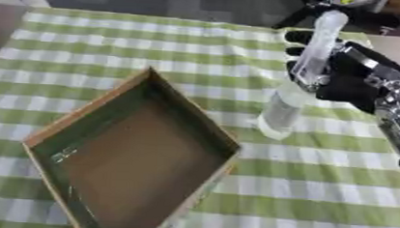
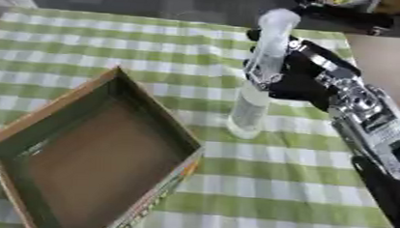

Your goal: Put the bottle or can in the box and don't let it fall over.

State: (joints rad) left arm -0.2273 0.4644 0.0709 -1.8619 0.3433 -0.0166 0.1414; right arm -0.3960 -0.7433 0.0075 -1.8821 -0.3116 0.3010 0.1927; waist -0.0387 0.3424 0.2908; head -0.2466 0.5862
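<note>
A shallow cardboard box, open at the top and empty, is sitting askew on a green-and-white checked tablecloth, one corner pointing toward the far side of the table and its near end running off the lower edge of both views. Bare cloth is lying open to the box's right and beyond its far corner; the table's far edge is running along the top, with dark floor behind it. A tall, clear plastic bottle is standing just beside the box's right wall, outside it, leaning slightly with its pale cap toward the far side; whether its base is resting on the cloth or hanging just above it cannot be told. The right hand, black with a silver wrist, is entering from the right side and is closing its fingers round the bottle's upper half, the palm lying against the bottle's right side. The lower half of the bottle is showing free beneath the hand.
</note>
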